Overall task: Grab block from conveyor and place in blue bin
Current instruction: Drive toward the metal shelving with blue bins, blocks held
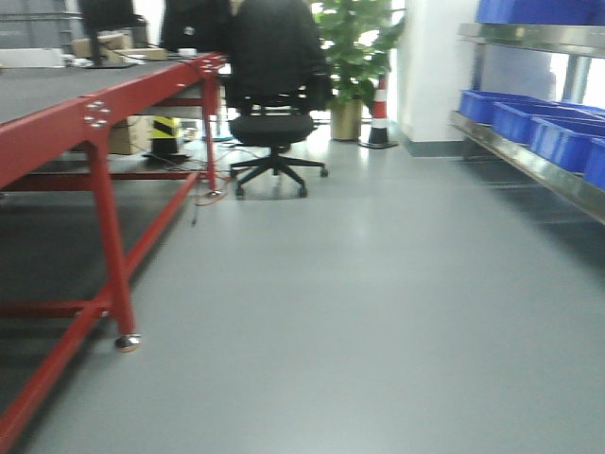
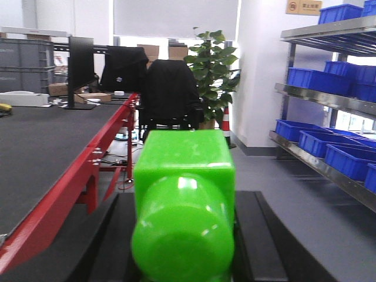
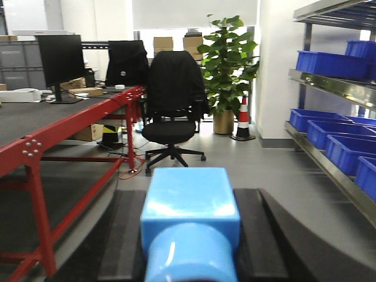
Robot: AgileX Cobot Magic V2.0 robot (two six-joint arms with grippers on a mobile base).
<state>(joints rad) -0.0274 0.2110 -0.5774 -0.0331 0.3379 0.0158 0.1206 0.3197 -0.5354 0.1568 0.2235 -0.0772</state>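
A green block [image 2: 183, 205] is gripped by the left claw [image 2: 185, 195]. It is pressed between the two dark fingers [image 2: 258, 235], with its round stud turned toward the camera. In the same way a blue block [image 3: 189, 223] is clenched in the right claw [image 3: 189, 192], a dark finger [image 3: 117, 235] lying against each side. Neither claw is seen in the front view.

The conveyor [image 1: 38, 90] is seen on the left, its red frame and legs standing on the grey floor [image 1: 359, 312]. No block is seen on its dark tabletop; a monitor [image 2: 80, 56] is stood near the far end. Beyond that end a black chair [image 1: 274, 85] is placed, and a potted plant [image 1: 354, 47] and a striped cone [image 1: 380, 109] are found just to the right of it.

Along the right wall a steel shelf [image 1: 529, 161] is fixed, and blue bins [image 1: 558, 137] are lined up on its levels, well apart from the conveyor. The two blocks are held over the open floor between conveyor and shelf.
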